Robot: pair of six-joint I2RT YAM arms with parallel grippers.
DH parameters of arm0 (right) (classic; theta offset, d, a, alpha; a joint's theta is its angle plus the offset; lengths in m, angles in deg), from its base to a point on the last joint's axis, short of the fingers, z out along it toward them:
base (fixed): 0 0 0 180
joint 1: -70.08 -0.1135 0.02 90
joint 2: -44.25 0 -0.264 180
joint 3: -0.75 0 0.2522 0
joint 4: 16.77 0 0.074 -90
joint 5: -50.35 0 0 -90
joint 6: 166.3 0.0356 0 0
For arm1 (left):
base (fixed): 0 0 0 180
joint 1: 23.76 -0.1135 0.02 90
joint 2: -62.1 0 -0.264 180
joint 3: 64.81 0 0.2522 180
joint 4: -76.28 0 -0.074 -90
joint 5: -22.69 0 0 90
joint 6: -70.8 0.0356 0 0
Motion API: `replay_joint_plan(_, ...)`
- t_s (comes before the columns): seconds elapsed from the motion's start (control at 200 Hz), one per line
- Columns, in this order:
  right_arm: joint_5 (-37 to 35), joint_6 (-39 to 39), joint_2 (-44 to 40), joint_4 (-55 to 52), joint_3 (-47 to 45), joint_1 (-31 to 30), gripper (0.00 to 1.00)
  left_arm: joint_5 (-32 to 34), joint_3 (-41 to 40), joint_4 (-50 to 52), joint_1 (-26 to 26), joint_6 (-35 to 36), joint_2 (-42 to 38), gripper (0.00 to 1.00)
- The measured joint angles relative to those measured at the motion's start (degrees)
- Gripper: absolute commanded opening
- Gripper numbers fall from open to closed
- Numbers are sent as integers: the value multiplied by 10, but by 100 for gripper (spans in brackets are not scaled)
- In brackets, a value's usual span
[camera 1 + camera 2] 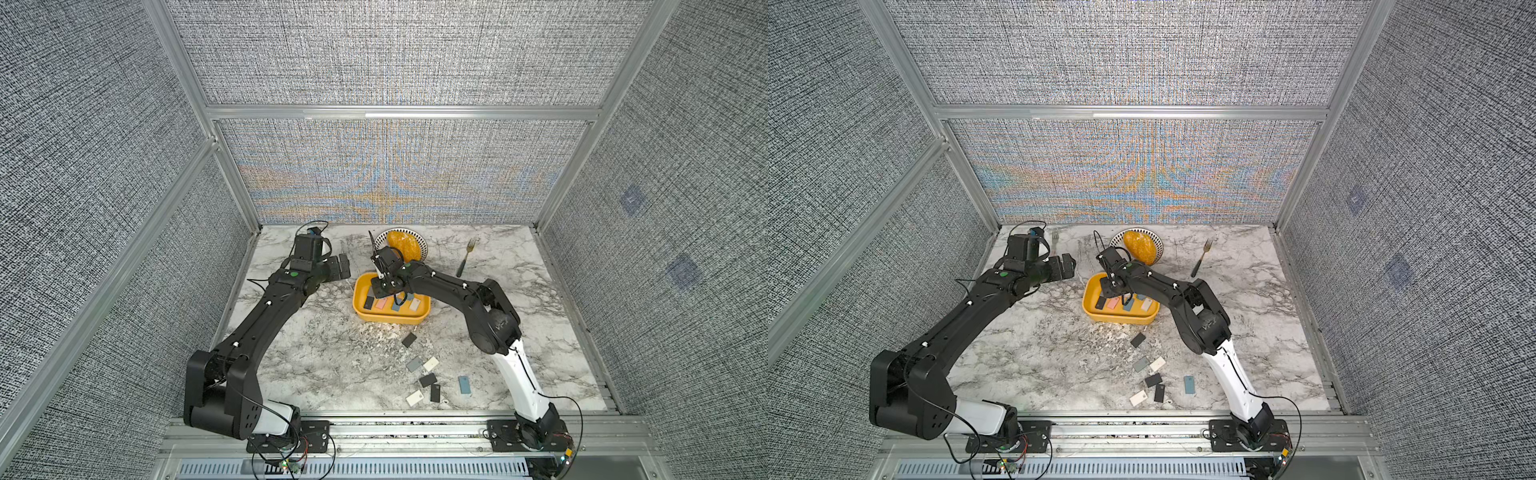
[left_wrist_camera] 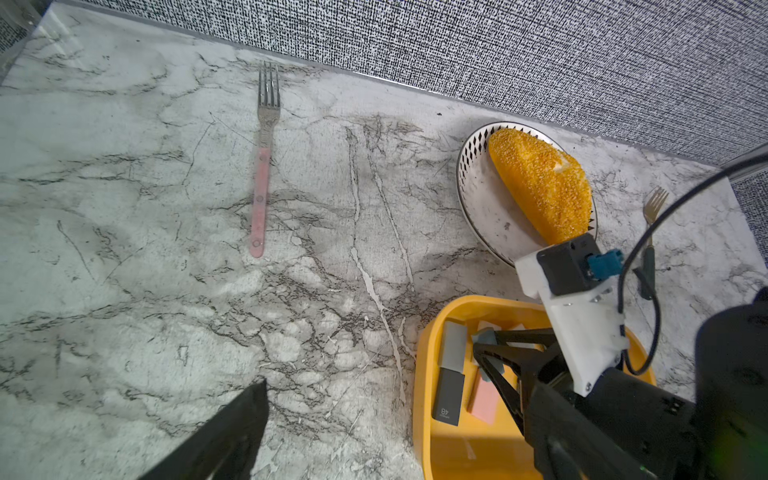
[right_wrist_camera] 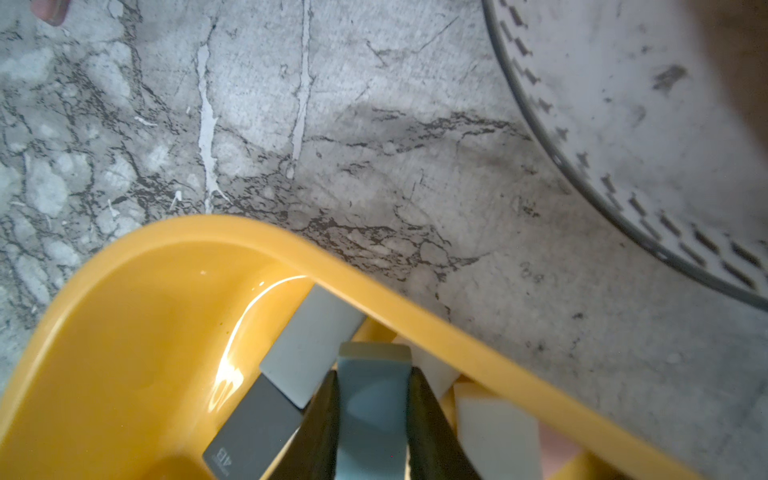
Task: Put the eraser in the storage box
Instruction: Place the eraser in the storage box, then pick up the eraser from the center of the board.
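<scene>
Two black fingers of the right gripper are pressed on both sides of the blue eraser. It is held in the yellow storage box, among other erasers laid flat. Beside the box, the left gripper is seen wide apart, with nothing in it.
</scene>
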Motion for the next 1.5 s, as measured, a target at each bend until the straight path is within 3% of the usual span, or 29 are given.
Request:
replay_joint_plan(0.36, 0, -2, -8, -8, 13, -10, 55, -2, 0, 0, -2, 0, 1, 100)
replay_joint_plan(0.561, -26, -2, -67, -12, -12, -17, 61, -2, 0, 0, -2, 0, 1, 100)
replay_joint_plan(0.786, -61, 19, -218, -2, -149, -40, 67, -8, 0, 0, -2, 0, -3, 100)
replay_joint_plan(1.031, -94, 96, -382, -8, -324, -70, 70, -10, -5, -2, -3, 0, -5, 100)
replay_joint_plan(1.501, -59, 215, -426, -5, -502, -100, 71, -25, -16, -6, -3, 0, -17, 100)
